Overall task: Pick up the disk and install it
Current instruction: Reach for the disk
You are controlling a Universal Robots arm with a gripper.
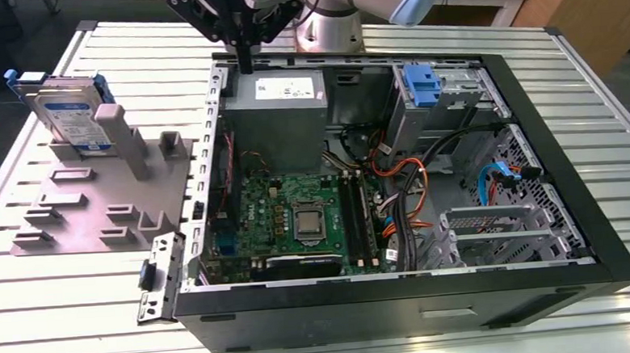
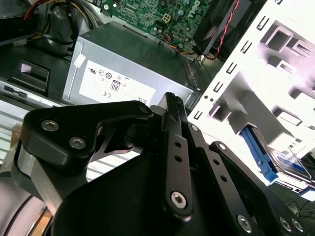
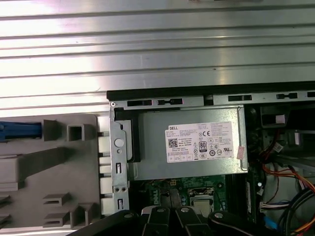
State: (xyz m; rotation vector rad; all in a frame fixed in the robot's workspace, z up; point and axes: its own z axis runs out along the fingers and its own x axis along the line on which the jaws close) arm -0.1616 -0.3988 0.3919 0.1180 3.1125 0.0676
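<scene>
At the exterior view's left, the disk (image 1: 69,108) stood upright in a slot at the far end of the grey fixture (image 1: 90,204) on the tabletop (image 1: 74,318). My tool (image 1: 247,64) hung well apart from it, fingers pressed together on nothing, above the open computer case's (image 1: 407,283) far edge, over the power supply (image 1: 279,118).

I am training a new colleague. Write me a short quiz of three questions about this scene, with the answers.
1. True or false: the gripper holds the disk.
2. How does the disk sit in the grey fixture? A) flat B) upright C) half fallen out
3. Fill in: the gripper hangs ___ the power supply.
Key: 1 false; 2 B; 3 above.
</scene>
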